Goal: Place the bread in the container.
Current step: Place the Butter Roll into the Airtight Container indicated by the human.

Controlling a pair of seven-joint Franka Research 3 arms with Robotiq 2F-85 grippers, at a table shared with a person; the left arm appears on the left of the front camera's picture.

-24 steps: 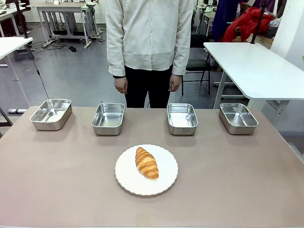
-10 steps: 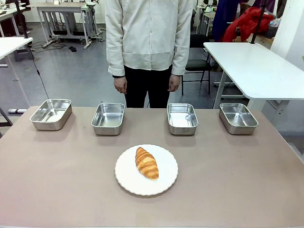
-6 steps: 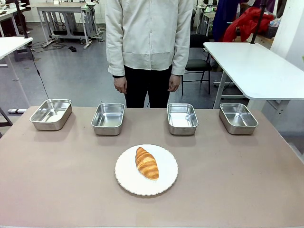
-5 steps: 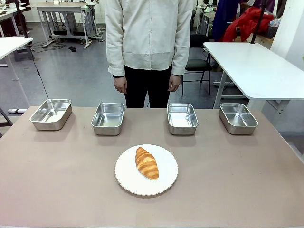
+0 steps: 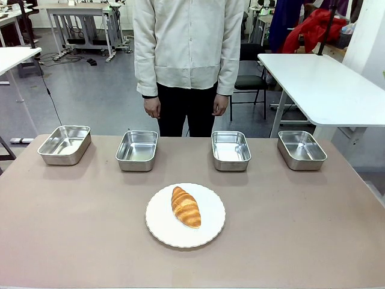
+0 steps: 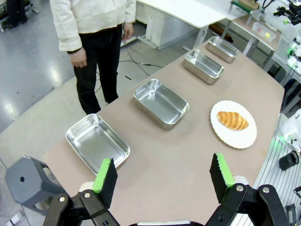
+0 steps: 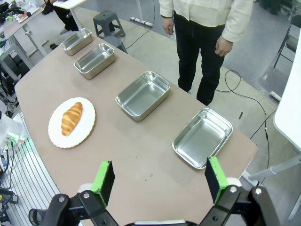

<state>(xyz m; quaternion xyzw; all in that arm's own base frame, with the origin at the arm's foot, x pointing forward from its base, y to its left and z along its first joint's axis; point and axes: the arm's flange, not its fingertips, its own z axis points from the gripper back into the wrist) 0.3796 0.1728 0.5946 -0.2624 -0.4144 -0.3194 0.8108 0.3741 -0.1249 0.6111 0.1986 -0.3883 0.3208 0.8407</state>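
Bread (image 5: 186, 206) on white plate (image 5: 212, 232), worktop (image 5: 72, 235) centre. Four look-alike steel trays (image 5: 136, 165) in a row, 10 to 2 o'clock of it. Left gripper (image 6: 163, 175), right gripper (image 7: 160, 180): jaws wide, holding nothing.

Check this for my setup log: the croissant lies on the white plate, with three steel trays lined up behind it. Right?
Not quite: the front view shows four steel trays lined up behind it, not three. The croissant does lie on the white plate.
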